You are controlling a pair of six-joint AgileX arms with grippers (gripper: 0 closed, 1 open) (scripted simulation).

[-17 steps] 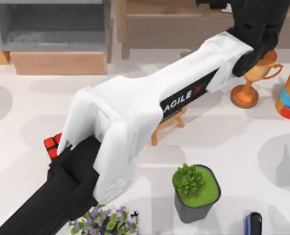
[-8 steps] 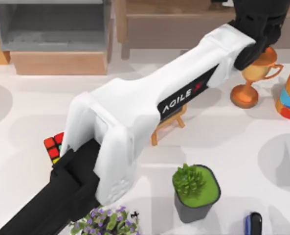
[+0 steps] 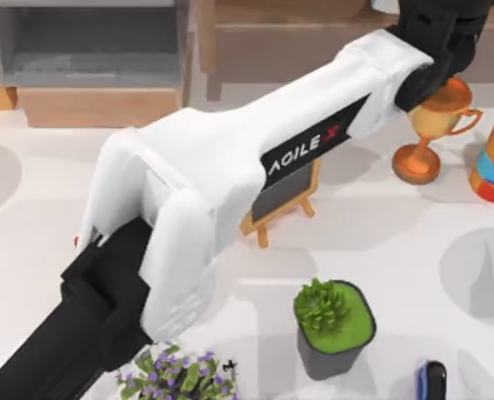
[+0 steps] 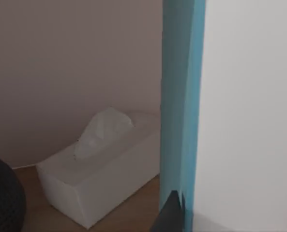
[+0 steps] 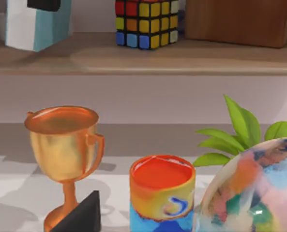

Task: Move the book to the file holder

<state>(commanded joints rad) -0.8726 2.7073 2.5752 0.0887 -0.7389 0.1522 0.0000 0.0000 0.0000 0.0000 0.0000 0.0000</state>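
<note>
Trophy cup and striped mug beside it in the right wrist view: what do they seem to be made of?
The trophy cup looks like polished metal, copper or bronze in tone: an orange-gold sheen with soft highlights on bowl and stem. Since this is rendered, plated plastic cannot be ruled out. The striped mug looks like glazed ceramic: glossy painted bands of orange, yellow and blue, with a thick rounded rim.

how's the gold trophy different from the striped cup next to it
In the right wrist view the gold trophy is one plain metallic gold colour; the striped cup is banded in orange, yellow and blue with a red inside. The trophy has a stem, a foot and side handles; the cup is a straight cylinder with none visible. The trophy stands taller than the cup. Both stand upright and open-topped on the white table, side by side near its right edge.
</note>
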